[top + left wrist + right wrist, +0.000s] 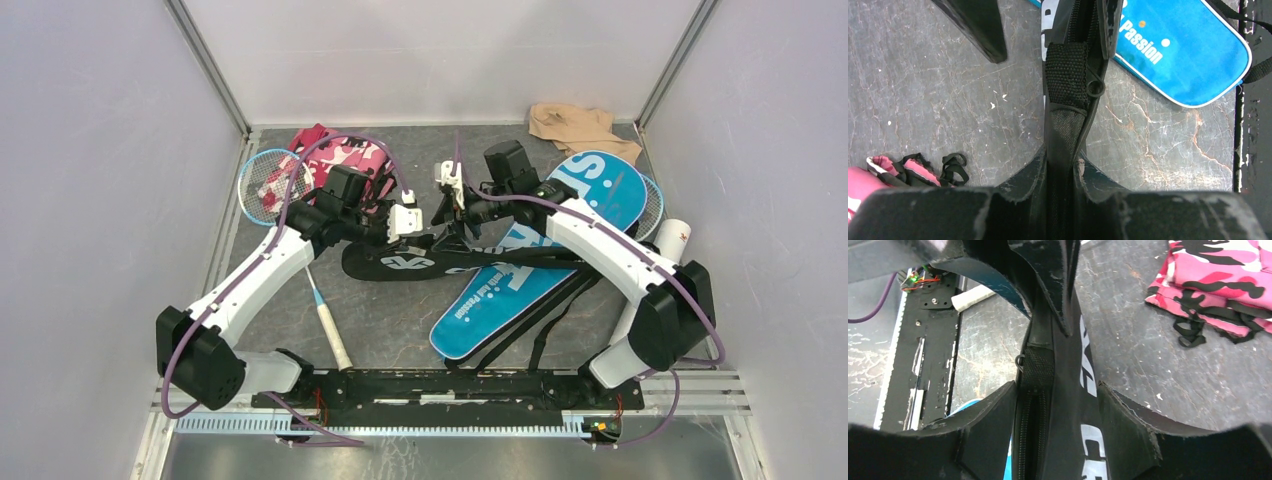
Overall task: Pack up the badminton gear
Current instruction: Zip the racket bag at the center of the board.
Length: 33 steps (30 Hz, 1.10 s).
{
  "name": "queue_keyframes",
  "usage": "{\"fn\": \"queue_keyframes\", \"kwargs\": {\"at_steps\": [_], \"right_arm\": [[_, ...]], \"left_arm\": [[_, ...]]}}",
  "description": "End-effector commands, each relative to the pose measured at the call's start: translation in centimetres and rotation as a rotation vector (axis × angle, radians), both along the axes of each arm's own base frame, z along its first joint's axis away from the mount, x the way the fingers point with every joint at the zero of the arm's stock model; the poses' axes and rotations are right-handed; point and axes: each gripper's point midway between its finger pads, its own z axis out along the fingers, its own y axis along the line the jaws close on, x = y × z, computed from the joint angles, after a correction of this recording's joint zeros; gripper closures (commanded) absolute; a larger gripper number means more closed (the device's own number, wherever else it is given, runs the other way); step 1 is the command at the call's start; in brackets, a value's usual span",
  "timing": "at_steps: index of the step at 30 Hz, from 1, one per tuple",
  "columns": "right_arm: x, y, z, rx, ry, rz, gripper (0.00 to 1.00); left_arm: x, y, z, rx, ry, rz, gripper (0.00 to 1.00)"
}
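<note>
Of two racket covers, only the blue one lies on the grey table [390, 320]. The black cover [420, 262], with white lettering, stretches crosswise at the centre. The blue cover [490, 305] lies slanted to its right, and its near end shows just beside the black one. The left gripper [1063, 160] is pinched narrow on the black cover's edge, with the webbing and mesh strip caught between its fingers. The right gripper [1054, 387] stands wide, a finger on either side of the same cover; whether they press it I cannot tell. Two rackets are in view. One blue-framed racket [262, 188] is at the left, its head against the pink camouflage cloth [345, 158] and its white handle pointing toward the arm bases. The second racket [652, 205] shows only its head edge, beyond the blue cover's far right side. One white tube [675, 240] lies just beside that. One beige cloth [575, 125] sits crumpled in the far right corner.
</note>
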Motion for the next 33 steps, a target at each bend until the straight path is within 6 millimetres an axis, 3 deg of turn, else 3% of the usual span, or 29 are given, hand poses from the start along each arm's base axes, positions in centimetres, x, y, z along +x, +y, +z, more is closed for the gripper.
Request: {"fn": "queue_keyframes", "kwargs": {"at_steps": [1, 11, 22, 25, 30, 33], "right_arm": [[-0.8, 1.4, 1.5, 0.045, -0.022, 0.073, 0.37], [-1.6, 1.7, 0.8, 0.039, 0.011, 0.114, 0.59], [-2.3, 1.8, 0.7, 0.031, 0.001, 0.159, 0.66], [-2.3, 2.0, 0.5, 0.022, 0.003, 0.163, 0.74], [-1.4, 1.7, 0.8, 0.001, -0.029, 0.118, 0.98], [-0.8, 1.3, 1.0, -0.018, -0.057, 0.076, 1.0]], "left_arm": [[0.3, -1.2, 1.3, -0.069, -0.02, 0.002, 0.98], [0.7, -1.1, 1.2, -0.067, -0.021, 0.028, 0.98], [1.1, -1.1, 1.1, -0.062, -0.016, 0.051, 0.98], [1.1, -1.1, 1.2, -0.064, -0.015, 0.055, 0.98], [1.3, -1.0, 1.1, -0.06, -0.013, 0.071, 0.98], [1.5, -0.8, 1.1, -0.053, -0.016, 0.09, 0.98]]}}
